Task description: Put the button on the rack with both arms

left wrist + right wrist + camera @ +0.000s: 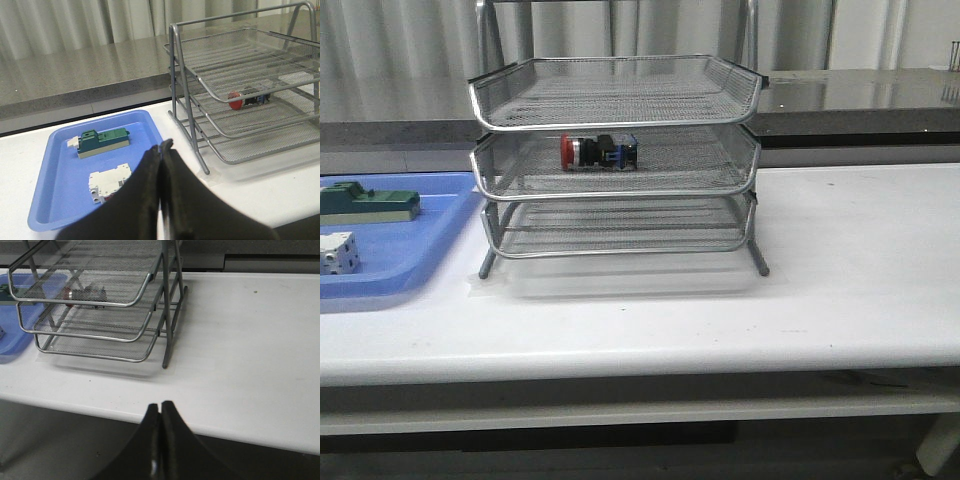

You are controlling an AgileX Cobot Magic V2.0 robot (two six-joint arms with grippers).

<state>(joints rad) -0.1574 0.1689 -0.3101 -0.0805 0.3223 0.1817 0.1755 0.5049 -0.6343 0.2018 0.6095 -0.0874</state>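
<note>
The button (pixel 599 151) is found lying on its side in the middle tier of the rack (pixel 616 196), red cap toward the blue tray (pixel 390 262), so the placement is judged done. Both claws are pressed together and empty (left claw (pixel 161 146), right claw (pixel 160 407)), held back from the bench (pixel 840 290), presumably clear of the rack. No writing can be read.
</note>
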